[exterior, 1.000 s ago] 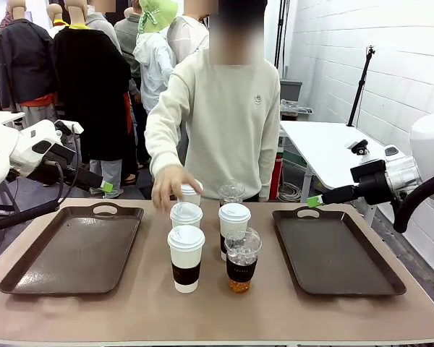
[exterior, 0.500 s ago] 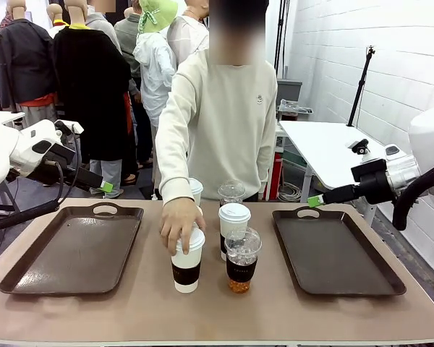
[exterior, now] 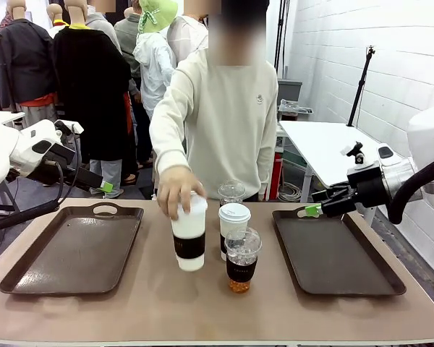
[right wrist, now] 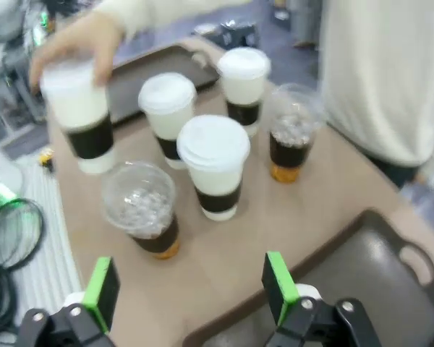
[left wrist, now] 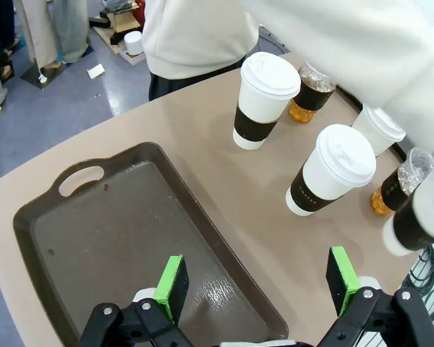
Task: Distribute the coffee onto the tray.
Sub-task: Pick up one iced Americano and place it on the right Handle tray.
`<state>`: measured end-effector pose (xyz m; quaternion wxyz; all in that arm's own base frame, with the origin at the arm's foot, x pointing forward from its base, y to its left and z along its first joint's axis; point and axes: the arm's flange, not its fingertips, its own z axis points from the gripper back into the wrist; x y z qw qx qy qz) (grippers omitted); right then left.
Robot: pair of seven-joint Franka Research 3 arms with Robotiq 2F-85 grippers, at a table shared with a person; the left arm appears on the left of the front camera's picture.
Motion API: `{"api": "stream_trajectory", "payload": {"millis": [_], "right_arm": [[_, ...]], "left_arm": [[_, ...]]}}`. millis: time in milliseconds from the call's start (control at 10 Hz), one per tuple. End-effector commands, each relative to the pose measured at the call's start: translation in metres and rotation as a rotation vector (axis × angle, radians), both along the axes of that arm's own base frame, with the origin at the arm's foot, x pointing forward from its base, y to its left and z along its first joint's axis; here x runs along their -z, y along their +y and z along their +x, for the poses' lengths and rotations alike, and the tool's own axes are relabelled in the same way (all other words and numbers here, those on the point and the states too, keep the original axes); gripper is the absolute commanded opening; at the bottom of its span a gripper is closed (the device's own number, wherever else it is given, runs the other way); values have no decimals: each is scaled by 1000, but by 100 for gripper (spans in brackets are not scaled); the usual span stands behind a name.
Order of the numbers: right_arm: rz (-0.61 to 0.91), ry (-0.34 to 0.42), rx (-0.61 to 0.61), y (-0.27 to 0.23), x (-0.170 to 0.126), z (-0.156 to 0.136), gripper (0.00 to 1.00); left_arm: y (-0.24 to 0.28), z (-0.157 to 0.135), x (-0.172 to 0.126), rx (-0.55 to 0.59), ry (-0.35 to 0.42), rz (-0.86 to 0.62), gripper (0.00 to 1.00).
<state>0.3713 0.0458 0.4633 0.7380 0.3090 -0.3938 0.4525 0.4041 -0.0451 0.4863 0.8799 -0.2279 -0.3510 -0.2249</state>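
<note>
Hand (exterior: pixel 177 189) holds sleeved cup (exterior: pixel 189 235) aloft, tilted, 9 o'clock of clear cup (exterior: pixel 241 262). Left gripper (left wrist: pixel 257 278), right gripper (right wrist: pixel 192 289) gaping, empty.

The left arm (exterior: pixel 29 152) reaches in from the left and hangs above the far left of the table. The left gripper (exterior: pixel 108 187) (left wrist: pixel 257 275) tilts down toward the right, its jaws wide apart and holding nothing. The right arm (exterior: pixel 432 137) comes in from the right, wrist high. The right gripper (exterior: pixel 312 210) (right wrist: pixel 192 285) points left at the far right side, its jaws also spread and holding nothing.
</note>
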Motion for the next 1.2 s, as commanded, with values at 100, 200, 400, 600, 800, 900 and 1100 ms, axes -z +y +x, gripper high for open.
{"api": "stream_trajectory", "payload": {"millis": [100,200,400,600,800,900,1100], "right_arm": [[89,-111,-190,-11,33,6,100],[81,-124,-213,-10,39,7,100],[5,-125,-199,-9,40,10,100],[62,-124,-212,-9,36,0,100],[62,-124,-212,-9,36,0,100],[33,-115,-218,-12,40,-1,100],[103,-151,-253,1,71,9,100]], "left_arm": [[1,1,2,9,4,-11,100],[1,1,2,9,4,-11,100],[1,1,2,9,4,-11,100],[1,1,2,9,4,-11,100],[1,1,2,9,4,-11,100],[1,1,2,9,4,-11,100],[1,1,2,9,4,-11,100]]}}
